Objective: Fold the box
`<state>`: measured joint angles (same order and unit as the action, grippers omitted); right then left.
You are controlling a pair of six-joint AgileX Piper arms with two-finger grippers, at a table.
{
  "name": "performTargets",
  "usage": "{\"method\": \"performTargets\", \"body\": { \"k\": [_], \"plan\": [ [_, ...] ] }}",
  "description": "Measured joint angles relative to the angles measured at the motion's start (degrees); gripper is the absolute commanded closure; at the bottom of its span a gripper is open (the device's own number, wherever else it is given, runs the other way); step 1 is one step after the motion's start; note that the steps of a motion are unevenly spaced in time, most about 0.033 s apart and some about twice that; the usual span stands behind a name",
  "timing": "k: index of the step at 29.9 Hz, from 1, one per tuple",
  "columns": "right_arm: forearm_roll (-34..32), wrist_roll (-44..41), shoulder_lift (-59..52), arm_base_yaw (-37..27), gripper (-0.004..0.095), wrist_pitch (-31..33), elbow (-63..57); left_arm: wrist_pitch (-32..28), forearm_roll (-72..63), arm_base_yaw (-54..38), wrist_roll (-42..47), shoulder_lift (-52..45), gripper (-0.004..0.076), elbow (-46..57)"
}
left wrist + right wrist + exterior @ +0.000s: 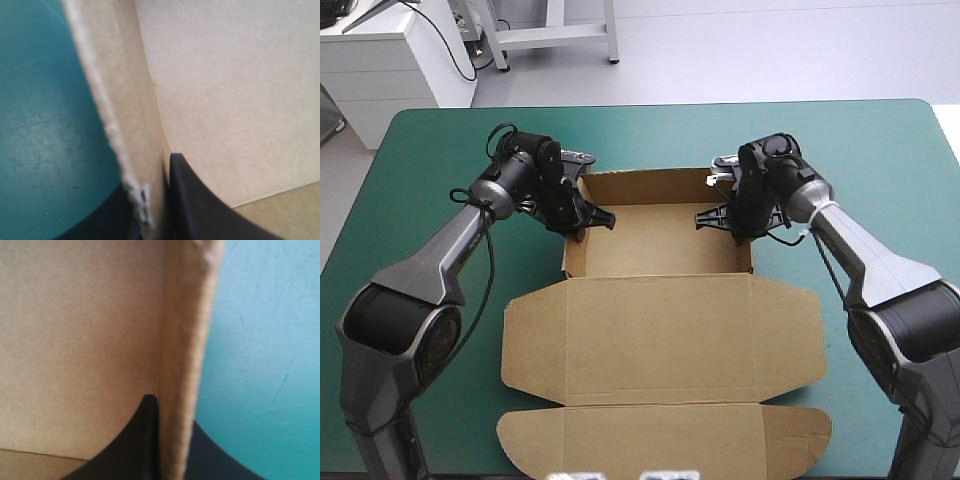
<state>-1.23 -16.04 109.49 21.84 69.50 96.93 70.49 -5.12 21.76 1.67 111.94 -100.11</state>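
The brown box (660, 330) lies mid-table as an open tray, its far, left and right walls raised. Its lid and rounded flaps are spread flat toward the near edge. My left gripper (578, 222) is slightly open around the tray's left wall. In the left wrist view that wall (125, 120) runs up between the two black fingers (200, 205), one inside the tray and one outside. My right gripper (738, 222) is shut on the right wall. The right wrist view shows that wall (185, 340) clamped by the gripper (170, 412).
Teal-green cover (440, 150) shows to the left, right and far side of the box. The flat lid's outer flap (660, 440) reaches close to the table's near edge. Both arms slant in over the cover on either side of the tray.
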Motion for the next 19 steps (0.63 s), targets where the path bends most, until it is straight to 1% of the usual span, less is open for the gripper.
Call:
{"method": "performTargets", "body": {
  "k": [5,7,8,10,15,17,18,19],
  "plan": [
    [-0.9,1.9,0.0,0.0,0.0922,-0.2,0.0,0.0,1.0,0.3,-1.7,0.4,0.0387,0.0],
    [-1.0,2.6,0.0,-0.1,0.0893,-0.2,0.0,0.0,1.3,0.3,-1.7,0.4,0.0321,0.0],
    [-1.0,2.8,0.0,-0.1,0.0858,-0.2,0.0,0.0,1.4,0.3,-1.7,0.4,0.0297,0.0],
    [-1.2,3.3,0.0,-0.1,0.0748,-0.2,0.0,0.0,1.5,0.3,-1.7,0.4,0.0278,0.0],
    [-1.6,4.3,0.0,-0.1,0.0365,0.5,0.0,0.0,1.5,0.3,-1.7,0.4,0.0278,0.0],
    [-1.8,4.4,0.0,-0.1,0.0269,0.5,0.0,0.0,1.5,0.3,-1.7,0.4,0.0278,0.0],
    [-1.8,4.4,0.0,-0.1,0.0247,0.5,0.0,0.0,1.5,0.3,-1.7,0.4,0.0278,0.0],
    [-1.9,4.5,0.0,-0.1,0.025,0.5,0.0,0.0,1.5,0.3,-1.7,0.4,0.0278,0.0]
  ]
}}
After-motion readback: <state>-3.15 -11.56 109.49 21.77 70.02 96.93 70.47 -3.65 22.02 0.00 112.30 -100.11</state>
